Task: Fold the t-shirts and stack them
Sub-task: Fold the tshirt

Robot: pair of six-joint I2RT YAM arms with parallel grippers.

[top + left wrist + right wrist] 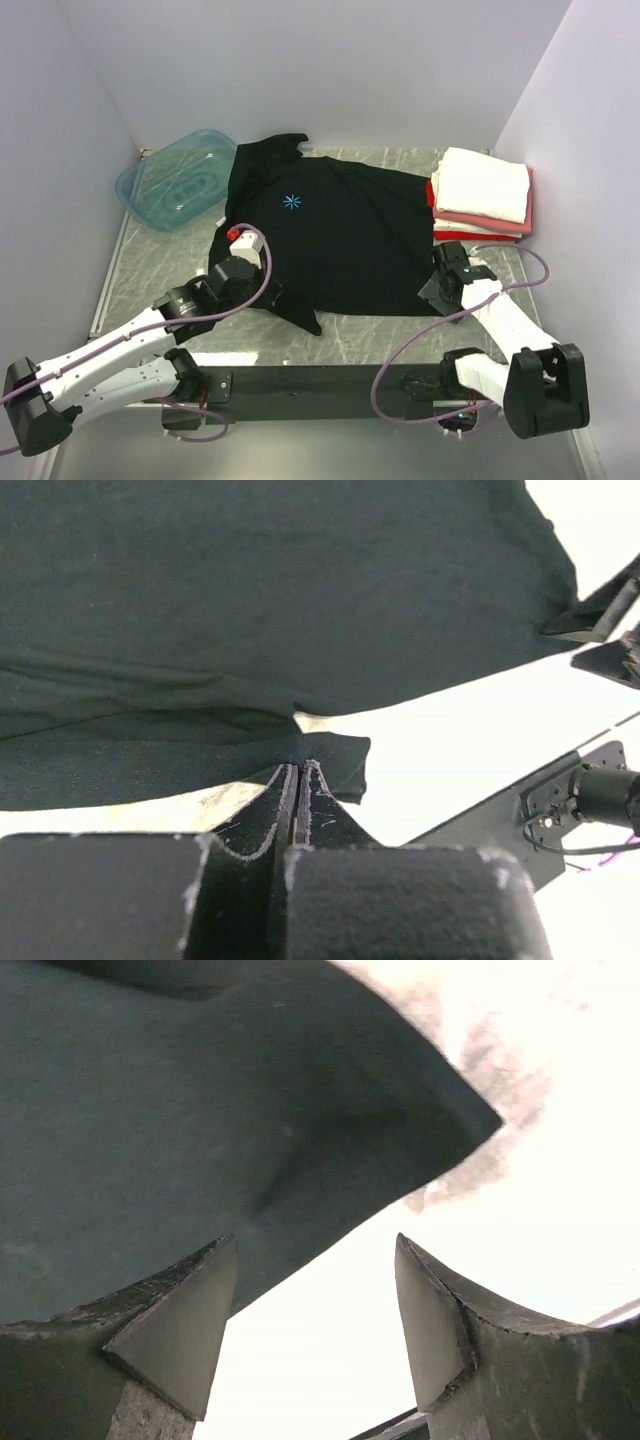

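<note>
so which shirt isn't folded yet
The black t-shirt, spread out flat; the white, pink and red ones lie folded in a stack.

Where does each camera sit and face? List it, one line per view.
Top external: above and behind the bases, looking down on the table; left arm and right arm show.
Left wrist: on the left arm, facing the black t-shirt; shut left gripper pinches its edge.
Right wrist: on the right arm, facing the shirt's corner; open right gripper.
Shared by all three: the black t-shirt.
</note>
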